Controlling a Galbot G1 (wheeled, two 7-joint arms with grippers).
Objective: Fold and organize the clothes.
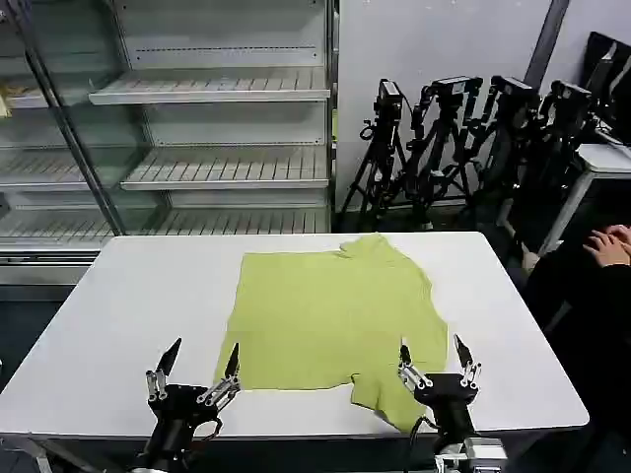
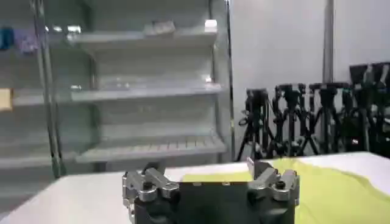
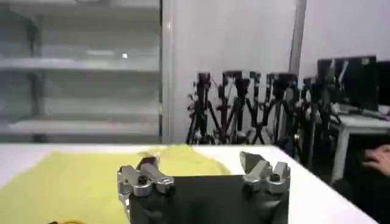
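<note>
Two grippers wait at the table's [image 1: 118, 296] near edge, jaws spread wide, empty: left gripper [image 1: 197, 379] just beside the T-shirt's [image 1: 325, 315] hem, right gripper [image 1: 434, 370] over its lower sleeve, likely staged for grabbing.

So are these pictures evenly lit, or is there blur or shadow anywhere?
Head view: soft, even light; the lime-green cotton T-shirt casts almost no shadow on the white table, and both open pincers look crisp. Left wrist view: the metal shelves look hazy, with small glints. Right wrist view: the shelving behind is blurred too.
</note>
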